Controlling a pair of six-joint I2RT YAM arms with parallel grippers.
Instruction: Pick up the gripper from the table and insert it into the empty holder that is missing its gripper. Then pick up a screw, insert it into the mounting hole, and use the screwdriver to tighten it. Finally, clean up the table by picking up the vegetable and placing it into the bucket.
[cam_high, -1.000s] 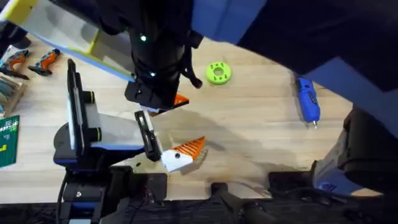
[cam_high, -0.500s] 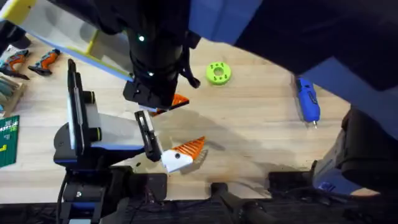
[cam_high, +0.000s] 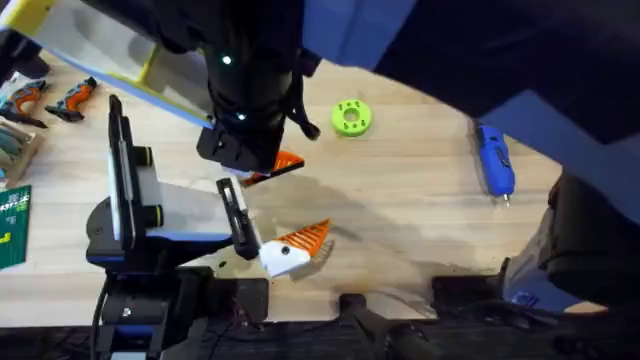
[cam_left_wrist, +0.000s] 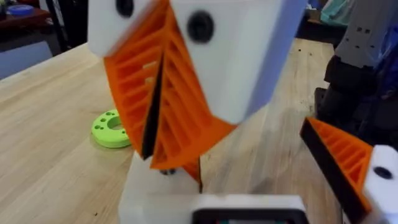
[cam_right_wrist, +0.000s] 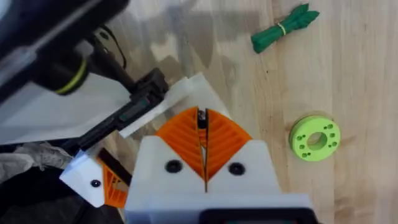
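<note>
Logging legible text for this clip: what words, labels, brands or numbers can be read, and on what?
None can be read.
Green card at the table's left edge: white print, too small and blurred.
Blue screwdriver: no legible marking.
Lime-green disc: holes, no text.

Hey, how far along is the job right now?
Only seating the gripper looks finished. In hand: the right gripper is shut, seemingly on the screw, at the mounting hole on the open left gripper. Left: tightening the screw, then tidying. The screwdriver and the vegetable lie on the table.
</note>
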